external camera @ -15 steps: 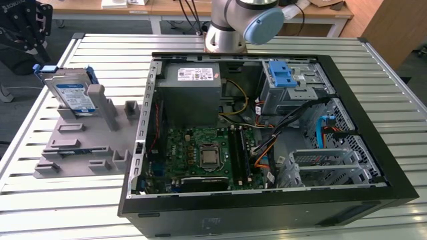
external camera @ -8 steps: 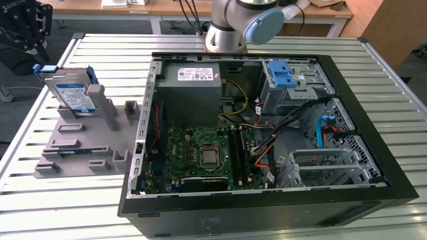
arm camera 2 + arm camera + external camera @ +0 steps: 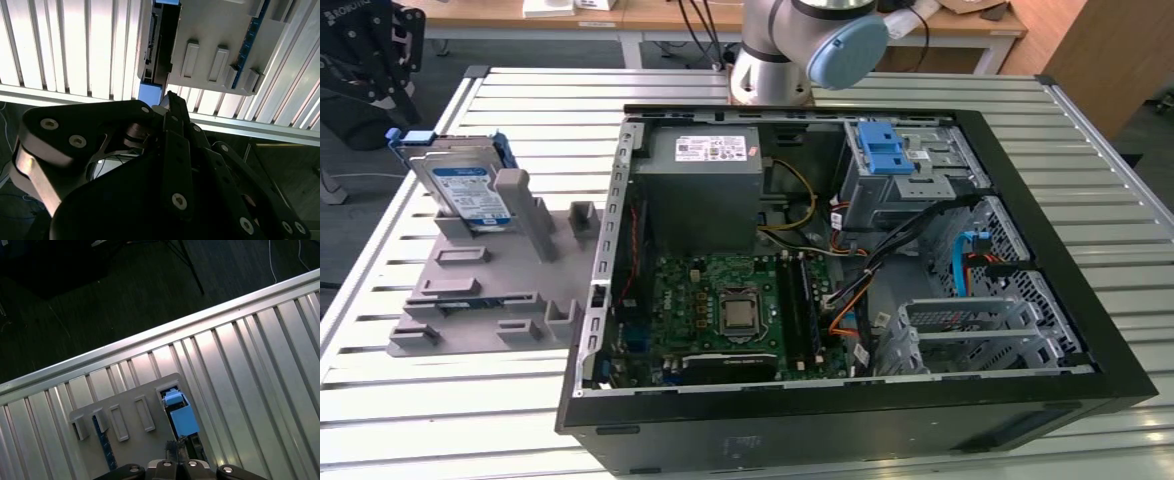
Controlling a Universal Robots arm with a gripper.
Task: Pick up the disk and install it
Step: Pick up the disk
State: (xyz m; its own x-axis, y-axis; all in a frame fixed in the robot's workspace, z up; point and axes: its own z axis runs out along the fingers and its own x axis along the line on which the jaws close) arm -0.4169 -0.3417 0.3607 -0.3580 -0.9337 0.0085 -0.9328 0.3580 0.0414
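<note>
Gripper (image 3: 170, 100) (dark linkage, foreground): jaws look closed on nothing; I read the disk (image 3: 155, 50) as straight ahead of them and apart, standing on edge in its grey holder (image 3: 467, 290), thin blue-framed edge toward the jaws, outside the case (image 3: 854, 440).

Arm (image 3: 801, 40) cut off at the exterior view's 12 o'clock edge. At 9 o'clock, holder (image 3: 467, 300) hides the disk's (image 3: 460, 190) lower end. In the first wrist view, gripper (image 3: 177, 447) masks part of the disk.
</note>
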